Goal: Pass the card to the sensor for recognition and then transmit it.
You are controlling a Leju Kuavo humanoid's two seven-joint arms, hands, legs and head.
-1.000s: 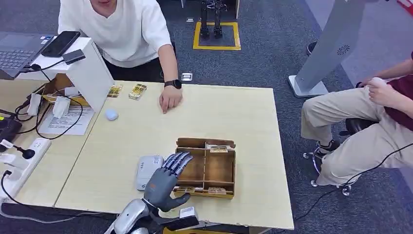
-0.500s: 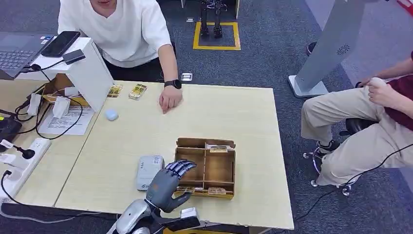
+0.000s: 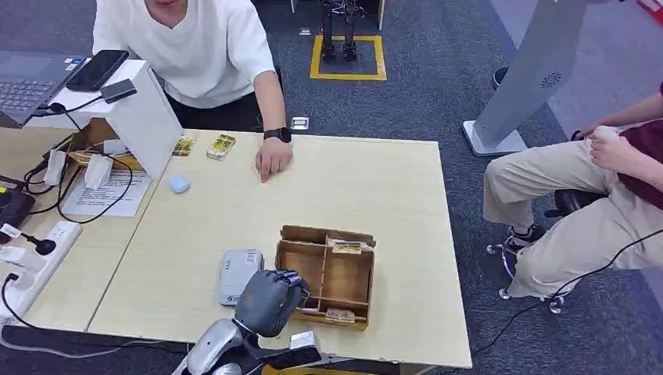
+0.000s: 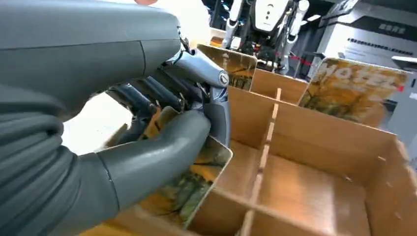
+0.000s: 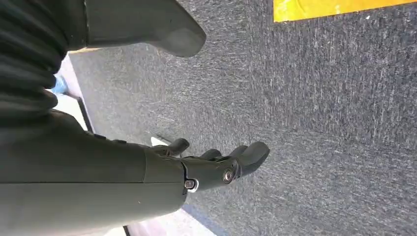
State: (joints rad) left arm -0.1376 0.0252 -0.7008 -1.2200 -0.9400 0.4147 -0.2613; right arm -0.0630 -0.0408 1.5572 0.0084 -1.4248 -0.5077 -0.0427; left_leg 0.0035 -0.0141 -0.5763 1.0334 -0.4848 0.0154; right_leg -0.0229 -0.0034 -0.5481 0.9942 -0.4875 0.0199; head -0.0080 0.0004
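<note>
Gripping a glossy printed card [image 4: 196, 179] between its thick grey thumb and dark fingers [image 4: 147, 98], the left hand [image 3: 270, 301] sits curled at the near-left compartment of the brown cardboard divider box [image 3: 356, 273]. The card stands tilted against that compartment's wall, its lower part inside the box. More patterned cards [image 4: 354, 91] stand upright in the far compartments. A flat grey rounded-rectangle sensor [image 3: 237, 275] lies just beside the box on the pale wood-grain bench [image 3: 352, 180]. The right hand [image 5: 216, 169] hangs above dark coarse carpet [image 5: 319, 108], fingers loosely spread and holding nothing. A person's hand [image 3: 273, 158] rests on the bench's far edge.
</note>
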